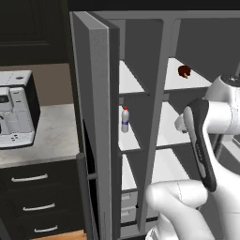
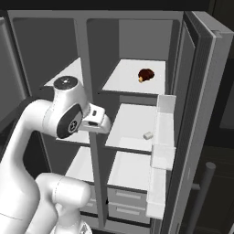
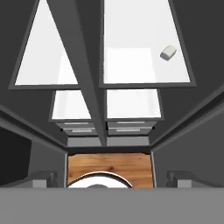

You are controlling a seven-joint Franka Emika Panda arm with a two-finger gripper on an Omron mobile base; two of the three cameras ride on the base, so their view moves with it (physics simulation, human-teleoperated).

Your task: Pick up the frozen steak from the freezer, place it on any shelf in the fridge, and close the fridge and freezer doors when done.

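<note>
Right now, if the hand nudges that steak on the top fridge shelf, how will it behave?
The steak is a small rounded lump, so it would probably roll or skid rather than tip. The shelf looks smooth and flat, so expect easy sliding. Being frozen, it is likely stiff.

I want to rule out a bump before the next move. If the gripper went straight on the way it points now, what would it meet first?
Probably the divider between freezer and fridge, near the drawers, with the wood floor below. The open gripper points steeply down; depth is unclear.
</note>
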